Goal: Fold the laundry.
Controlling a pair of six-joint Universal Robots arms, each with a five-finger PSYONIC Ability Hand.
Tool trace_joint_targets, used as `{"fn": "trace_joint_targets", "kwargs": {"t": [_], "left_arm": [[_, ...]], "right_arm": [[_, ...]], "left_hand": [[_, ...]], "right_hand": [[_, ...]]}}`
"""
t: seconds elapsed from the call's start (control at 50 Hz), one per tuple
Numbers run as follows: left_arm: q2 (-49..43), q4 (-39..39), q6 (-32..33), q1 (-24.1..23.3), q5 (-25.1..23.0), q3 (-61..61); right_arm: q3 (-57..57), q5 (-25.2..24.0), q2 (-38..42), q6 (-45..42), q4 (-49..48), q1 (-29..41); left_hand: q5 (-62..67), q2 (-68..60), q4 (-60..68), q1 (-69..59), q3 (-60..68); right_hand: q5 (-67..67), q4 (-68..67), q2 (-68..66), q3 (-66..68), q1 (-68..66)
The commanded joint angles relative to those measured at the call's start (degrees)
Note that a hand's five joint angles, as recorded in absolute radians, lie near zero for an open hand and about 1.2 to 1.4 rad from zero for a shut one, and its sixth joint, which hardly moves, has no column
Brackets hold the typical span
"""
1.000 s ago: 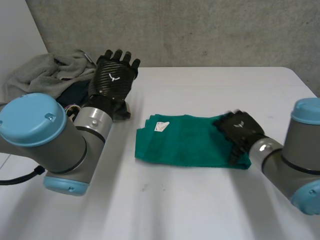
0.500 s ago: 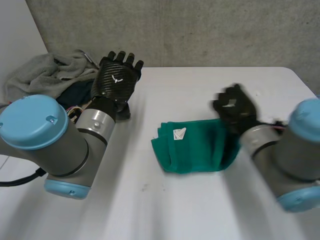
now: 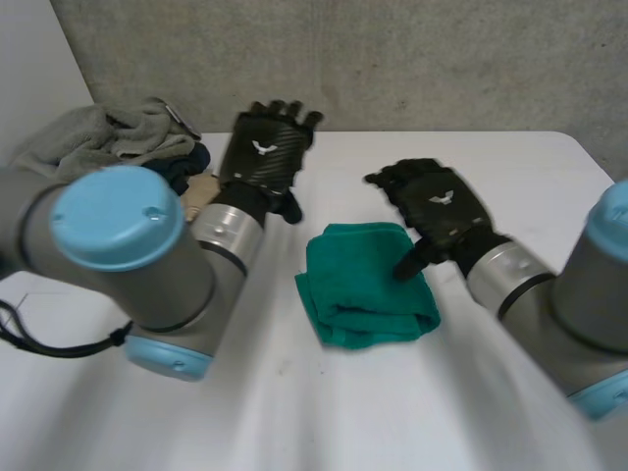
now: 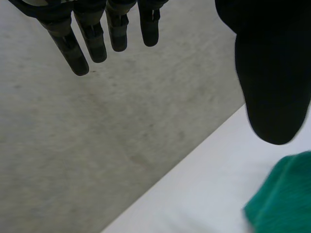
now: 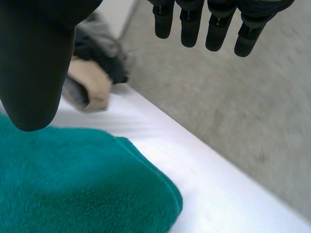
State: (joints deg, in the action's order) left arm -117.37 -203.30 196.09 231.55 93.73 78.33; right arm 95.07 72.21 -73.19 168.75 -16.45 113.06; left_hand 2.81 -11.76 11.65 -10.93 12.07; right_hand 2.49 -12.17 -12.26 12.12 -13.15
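Observation:
A green towel (image 3: 365, 287) lies folded into a small thick square in the middle of the white table (image 3: 510, 157). My right hand (image 3: 437, 208) hovers over its right edge, open, fingers straight and thumb pointing down at the cloth. In the right wrist view the green towel (image 5: 82, 187) lies under the palm, with the straight fingers (image 5: 218, 24) and thumb (image 5: 34, 63) holding nothing. My left hand (image 3: 263, 157) stands open and upright just off the towel's far left corner, clear of it. Its wrist view shows spread fingers (image 4: 92, 36) and a corner of the green towel (image 4: 286, 199).
A pile of laundry (image 3: 108, 137) sits at the table's far left: a grey towel with dark blue and beige pieces beside it, also in the right wrist view as the pile (image 5: 95, 73). A grey concrete wall stands behind the table.
The right hand swept the towel's right side over to the left, halving its width, then let go and lifted. The left arm moved right, toward the towel.

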Motion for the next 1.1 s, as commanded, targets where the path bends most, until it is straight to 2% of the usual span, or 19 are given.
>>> {"fn": "trace_joint_targets", "kwargs": {"t": [0.02,0.14,0.38,0.48,0.54,0.62,0.72,0.78,0.86,0.88,0.94,0.96,1.04,1.1], "left_arm": [[-10.1,6.2,-5.2,-4.4,-0.5,-10.2],[-18.1,15.0,-5.4,-6.4,0.0,-16.5],[-21.9,25.7,-3.0,-6.1,4.5,-17.5],[-21.0,27.3,0.3,-5.9,4.6,-17.1],[-18.7,27.3,1.1,-5.8,4.4,-16.8],[-14.4,26.7,1.0,-5.1,4.1,-15.9],[-7.9,23.9,0.8,-4.7,3.0,-14.8],[-3.8,21.1,0.9,-4.4,0.0,-12.6],[0.8,20.0,0.7,-2.6,-7.9,-9.9],[2.2,20.2,0.3,-1.8,-12.6,-9.2],[4.0,20.7,-0.6,-0.7,-19.5,-8.1],[4.9,21.5,-1.8,0.0,-23.6,-7.6],[6.3,24.0,-5.2,2.2,-30.7,-7.2],[6.3,25.1,-7.2,3.1,-32.6,-7.2]], "right_arm": [[-8.6,-0.3,4.6,7.7,16.0,-5.4],[-15.1,-0.1,12.7,3.4,21.7,-5.2],[-21.6,-0.3,24.2,-1.6,23.6,-4.5],[-21.7,1.2,23.2,-8.0,23.6,-4.4],[-21.6,1.9,21.3,-8.6,23.6,-4.5],[-20.5,2.2,17.5,-7.7,23.0,-5.1],[-16.1,5.7,13.4,-0.7,19.5,-5.3],[-13.1,7.4,11.9,4.5,18.5,-6.3],[-9.0,7.1,11.5,9.6,18.5,-8.2],[-8.1,6.8,11.5,10.4,18.4,-8.4],[-5.0,5.7,11.5,11.9,17.7,-8.4],[-4.6,5.2,11.6,12.6,17.5,-8.4],[-3.1,3.0,12.1,14.7,15.8,-7.8],[-2.9,1.9,13.1,17.7,14.1,-7.3]], "left_hand": [[-1.2,0.2,-0.1,-0.6,-0.5],[-0.6,-0.5,0.6,-1.3,0.2],[0.1,-1.1,1.3,-2.0,0.8],[-0.7,-0.3,0.4,-1.1,0.0],[-1.7,0.7,-0.6,-0.1,-1.0],[-2.1,1.0,-0.9,0.2,-1.4],[-2.8,1.8,-1.6,0.9,-2.1],[-2.8,1.8,-1.6,0.9,-2.1],[-2.8,1.8,-1.6,0.9,-2.1],[-2.8,1.8,-1.6,0.9,-2.1],[-2.6,1.5,-1.4,0.7,-1.9],[-2.6,1.5,-1.4,0.7,-1.9],[-1.9,0.9,-0.8,0.0,-1.2],[-1.6,0.5,-0.4,-0.3,-0.8]], "right_hand": [[-2.5,2.2,2.3,-2.1,3.2],[-2.5,2.2,2.3,-2.1,3.2],[-2.5,2.2,2.3,-2.1,3.2],[-2.5,2.2,2.3,-2.1,3.2],[-2.5,2.2,2.3,-2.1,3.2],[-2.5,2.2,2.3,-2.1,3.2],[-2.5,2.2,2.3,-2.1,3.2],[-2.5,2.2,2.3,-2.1,3.2],[-2.5,2.2,2.3,-2.1,3.2],[-2.5,2.2,2.3,-2.1,3.2],[-2.5,2.2,2.3,-2.1,3.2],[-2.5,2.2,2.3,-2.1,3.2],[-2.5,2.2,2.3,-2.1,3.2],[-2.5,2.2,2.3,-2.1,3.2]]}}
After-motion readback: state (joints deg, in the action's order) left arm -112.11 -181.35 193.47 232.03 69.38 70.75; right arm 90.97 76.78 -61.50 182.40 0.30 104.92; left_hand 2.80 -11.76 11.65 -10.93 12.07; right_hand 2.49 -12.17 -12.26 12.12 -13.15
